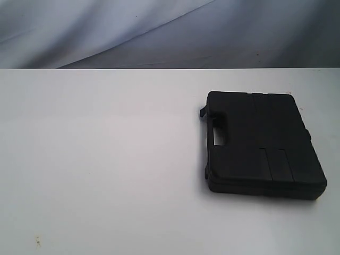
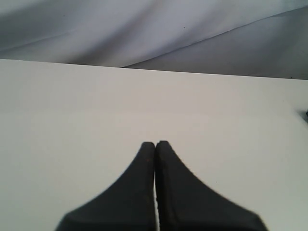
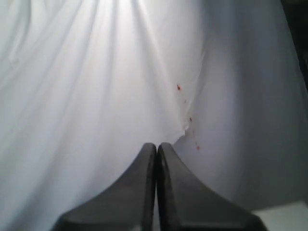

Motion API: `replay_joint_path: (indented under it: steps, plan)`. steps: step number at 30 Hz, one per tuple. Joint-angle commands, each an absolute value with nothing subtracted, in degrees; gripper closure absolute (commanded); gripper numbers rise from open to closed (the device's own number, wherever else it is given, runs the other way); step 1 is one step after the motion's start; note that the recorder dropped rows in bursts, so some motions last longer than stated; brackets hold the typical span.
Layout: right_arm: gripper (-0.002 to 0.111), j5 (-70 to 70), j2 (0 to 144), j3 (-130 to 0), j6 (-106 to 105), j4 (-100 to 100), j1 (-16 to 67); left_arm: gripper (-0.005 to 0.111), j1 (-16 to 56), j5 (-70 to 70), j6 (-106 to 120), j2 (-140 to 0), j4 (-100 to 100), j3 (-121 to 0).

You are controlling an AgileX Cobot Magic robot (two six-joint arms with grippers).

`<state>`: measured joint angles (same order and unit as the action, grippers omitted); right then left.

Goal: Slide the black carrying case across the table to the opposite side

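The black carrying case (image 1: 260,141) lies flat on the right half of the white table (image 1: 106,159), its handle cut-out facing left. No arm shows in the exterior view. In the left wrist view my left gripper (image 2: 156,143) is shut with nothing in it, over bare table (image 2: 96,110); a dark sliver of the case (image 2: 305,114) shows at the frame's edge. My right gripper (image 3: 157,145) is also shut and empty, pointing at the white cloth backdrop (image 3: 96,96); a corner of the table (image 3: 284,214) shows beside it.
A draped white cloth (image 1: 159,32) hangs behind the table's far edge (image 1: 133,69). It has a few small red specks (image 3: 179,87). A tiny speck (image 1: 37,241) marks the tabletop at the front left.
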<state>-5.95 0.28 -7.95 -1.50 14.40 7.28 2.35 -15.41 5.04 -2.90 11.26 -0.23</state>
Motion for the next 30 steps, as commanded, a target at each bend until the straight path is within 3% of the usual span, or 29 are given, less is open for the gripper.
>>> replay_joint_path:
  steps: [1, 12, 18, 30]
  plan:
    - [0.108, -5.1, 0.0, -17.1, -2.3, 4.0, 6.8, 0.107, 2.2, -15.3, 5.0, -2.7, 11.3, 0.0]
    - [0.108, 2.3, 6.6, -28.0, -3.2, -2.3, 6.9, 0.107, 2.2, -15.3, 5.0, -2.7, 11.3, 0.0]
    - [0.108, 12.0, 22.1, -40.0, -4.9, -1.8, 10.3, 0.107, 2.2, -15.3, 5.0, -2.7, 11.3, 0.0]
    - [0.108, 32.3, 57.8, -58.4, -7.9, 15.9, 25.8, 0.107, 2.2, -15.3, 5.0, -2.7, 11.3, 0.0]
